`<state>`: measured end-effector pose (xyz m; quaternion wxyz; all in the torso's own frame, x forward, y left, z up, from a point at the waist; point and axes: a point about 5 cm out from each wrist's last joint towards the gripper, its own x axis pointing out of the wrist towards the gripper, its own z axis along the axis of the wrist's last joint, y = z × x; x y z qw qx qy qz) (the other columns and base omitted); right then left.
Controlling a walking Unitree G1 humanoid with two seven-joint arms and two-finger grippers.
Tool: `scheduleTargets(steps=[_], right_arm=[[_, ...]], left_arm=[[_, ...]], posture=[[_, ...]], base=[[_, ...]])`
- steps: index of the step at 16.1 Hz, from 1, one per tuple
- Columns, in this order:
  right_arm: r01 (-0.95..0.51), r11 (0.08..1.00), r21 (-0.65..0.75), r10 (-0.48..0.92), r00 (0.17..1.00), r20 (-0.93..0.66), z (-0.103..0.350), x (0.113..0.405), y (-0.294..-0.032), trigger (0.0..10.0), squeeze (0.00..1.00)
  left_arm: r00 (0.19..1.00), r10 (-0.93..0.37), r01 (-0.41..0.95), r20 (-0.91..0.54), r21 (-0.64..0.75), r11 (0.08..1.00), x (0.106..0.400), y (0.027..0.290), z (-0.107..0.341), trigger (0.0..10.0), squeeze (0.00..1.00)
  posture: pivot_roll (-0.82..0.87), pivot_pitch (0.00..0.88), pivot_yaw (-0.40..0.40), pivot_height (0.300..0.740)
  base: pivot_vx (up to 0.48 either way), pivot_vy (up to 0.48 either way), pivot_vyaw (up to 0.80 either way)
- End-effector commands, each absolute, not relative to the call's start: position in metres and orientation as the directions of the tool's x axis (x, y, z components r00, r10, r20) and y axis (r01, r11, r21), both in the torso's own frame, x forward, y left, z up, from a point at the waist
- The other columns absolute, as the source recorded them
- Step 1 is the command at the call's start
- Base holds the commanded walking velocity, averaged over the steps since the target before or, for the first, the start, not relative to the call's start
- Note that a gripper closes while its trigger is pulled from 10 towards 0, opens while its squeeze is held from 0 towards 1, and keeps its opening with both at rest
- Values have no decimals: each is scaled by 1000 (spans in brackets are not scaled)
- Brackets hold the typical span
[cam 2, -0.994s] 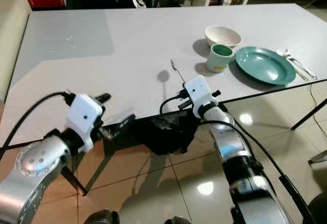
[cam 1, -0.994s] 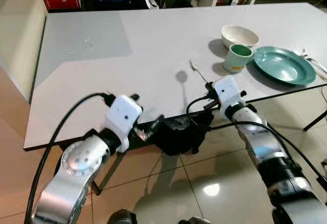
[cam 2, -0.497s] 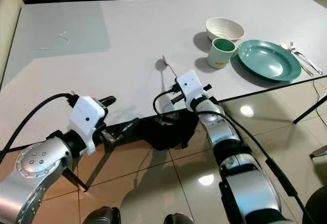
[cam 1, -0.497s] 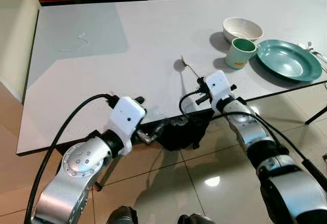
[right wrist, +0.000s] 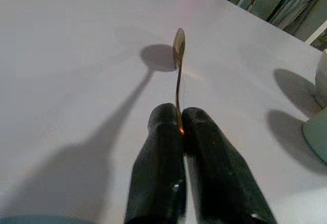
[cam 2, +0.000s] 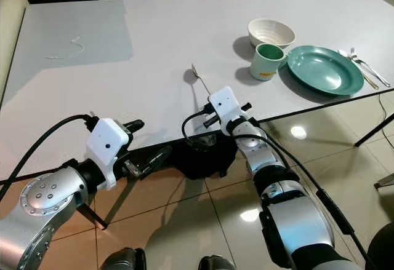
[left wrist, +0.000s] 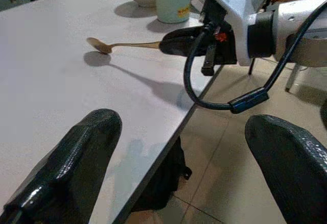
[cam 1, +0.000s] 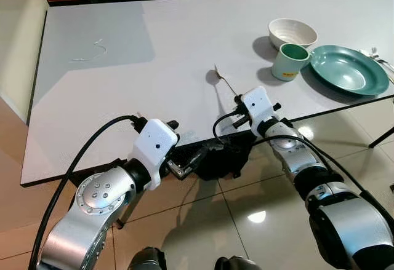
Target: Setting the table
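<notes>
Right gripper point(right wrist: 180, 124) is over the near edge of the white table point(cam 1: 154, 67), fingers pressed together on the handle end of a thin gold spoon point(right wrist: 178, 66). The spoon sticks straight out past the fingertips, bowl end forward, raised off the tabletop with its own shadow on the surface below. In the head views the spoon point(cam 2: 200, 79) points away from the robot toward the table middle, with the right gripper point(cam 2: 212, 98) just behind it at the table edge.

Left gripper point(left wrist: 179, 183) is lower and nearer the robot, at the table's front edge, its two black fingers point(left wrist: 76, 163) spread wide apart, holding nothing. The spoon lies well ahead of them, not between them.

Far right of the table: white bowl point(cam 1: 293, 33), green mug point(cam 1: 287, 61) just in front of it, teal plate point(cam 1: 347, 69) beside the mug. More cutlery point(cam 2: 364, 66) lies on the table right of the plate. A dark bag point(cam 1: 215, 159) sits on the tiled floor point(cam 1: 246, 208) under the table edge, between the two arms.
</notes>
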<state>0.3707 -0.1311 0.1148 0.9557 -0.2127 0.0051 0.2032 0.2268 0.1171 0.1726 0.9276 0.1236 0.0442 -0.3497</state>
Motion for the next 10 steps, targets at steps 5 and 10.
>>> scheduleTargets(steps=[5,10], right_arm=[[-374,835,-404,371,924,-90,118,374,-132,10000,1000],[-415,843,-343,415,907,-78,120,374,-123,10000,1000]], left_arm=[[685,-712,729,-156,146,669,216,108,178,10000,0],[680,-716,733,-160,144,665,217,108,179,10000,0]], posture=[[144,142,-59,740],[146,132,-57,740]], base=[[0,0,0],[0,0,0]])
